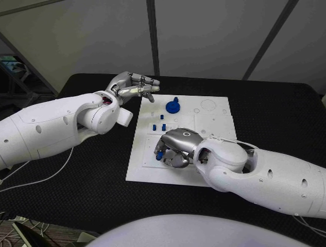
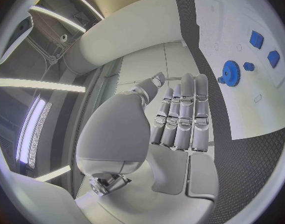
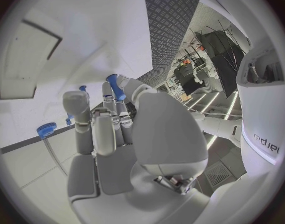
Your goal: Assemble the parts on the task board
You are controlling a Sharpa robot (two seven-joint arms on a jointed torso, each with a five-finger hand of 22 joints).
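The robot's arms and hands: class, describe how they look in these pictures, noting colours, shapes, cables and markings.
Both arms are glossy white, built from rounded, bulging shells with small dark holes. Each ends in a silver metallic hand, the left hand and the right hand, with segmented fingers and smooth grey palm plates. A thin white cable loops over the right wrist. The right wrist view shows dark lettering on a white shell, too bent to read.

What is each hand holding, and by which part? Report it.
The right hand pinches a small blue peg-shaped part by its lower end, between fingertips. The left hand holds nothing.
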